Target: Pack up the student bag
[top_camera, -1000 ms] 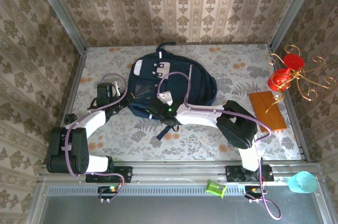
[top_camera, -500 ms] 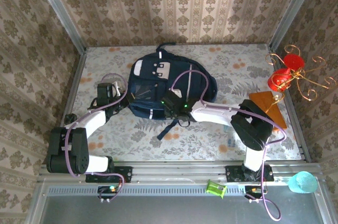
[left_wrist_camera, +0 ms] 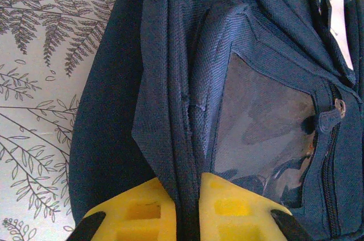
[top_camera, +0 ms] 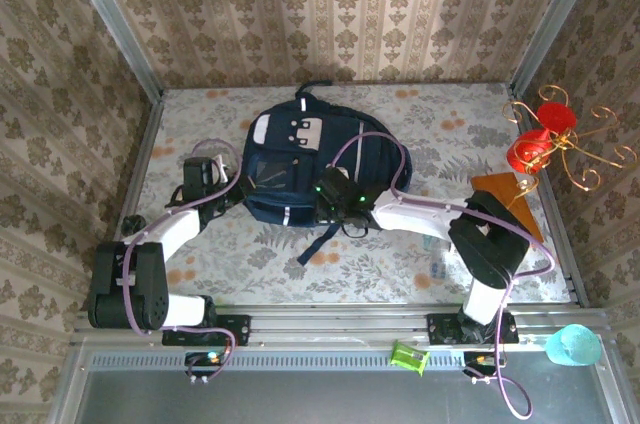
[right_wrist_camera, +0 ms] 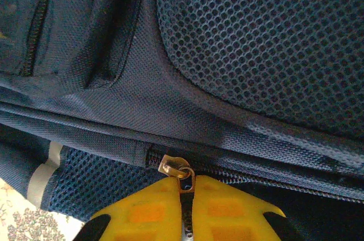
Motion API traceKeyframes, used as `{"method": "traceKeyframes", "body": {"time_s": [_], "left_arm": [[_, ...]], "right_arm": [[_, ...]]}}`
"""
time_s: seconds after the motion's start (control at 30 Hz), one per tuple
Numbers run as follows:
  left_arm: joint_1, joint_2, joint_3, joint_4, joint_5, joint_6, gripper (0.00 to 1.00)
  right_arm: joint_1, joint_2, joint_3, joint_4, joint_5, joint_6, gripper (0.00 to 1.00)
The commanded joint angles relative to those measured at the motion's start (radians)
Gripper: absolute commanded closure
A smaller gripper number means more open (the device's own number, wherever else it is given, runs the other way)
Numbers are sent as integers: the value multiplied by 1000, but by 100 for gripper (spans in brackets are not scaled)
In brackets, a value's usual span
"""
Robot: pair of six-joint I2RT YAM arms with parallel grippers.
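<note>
The student bag [top_camera: 300,149], dark navy with a white-and-grey patch near its top, lies flat on the floral table. My left gripper [top_camera: 243,191] is at the bag's lower left corner. In the left wrist view its yellow fingers [left_wrist_camera: 142,212] are shut on a fold of the bag's fabric [left_wrist_camera: 185,156], beside the clear front-pocket window [left_wrist_camera: 267,138]. My right gripper [top_camera: 320,187] is at the bag's lower edge. In the right wrist view it [right_wrist_camera: 186,190] is shut on the zip pull [right_wrist_camera: 187,183], which hangs from the brass slider [right_wrist_camera: 172,166] at the end of a zip.
An orange-brown board [top_camera: 508,206] lies at the right, partly under my right arm. A gold wire stand with red pieces [top_camera: 542,136] stands at the far right. A teal cup [top_camera: 573,345] and a green object [top_camera: 408,356] rest on the near rail. Patterned walls close three sides.
My right wrist has shifted right along the bag's lower edge, its elbow swinging right, and its jaws have closed a little more. The left arm has not moved.
</note>
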Motion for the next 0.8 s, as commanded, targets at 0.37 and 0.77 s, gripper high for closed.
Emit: {"method": "traceKeyframes", "body": {"time_s": [0.37, 0.77], "left_arm": [[42, -9, -1, -39, 3, 44, 100], [42, -15, 1, -43, 10, 46, 100]], "right_arm": [[-18, 26, 32, -278, 87, -264, 94], [-51, 24, -20, -163, -124, -254, 77]]}}
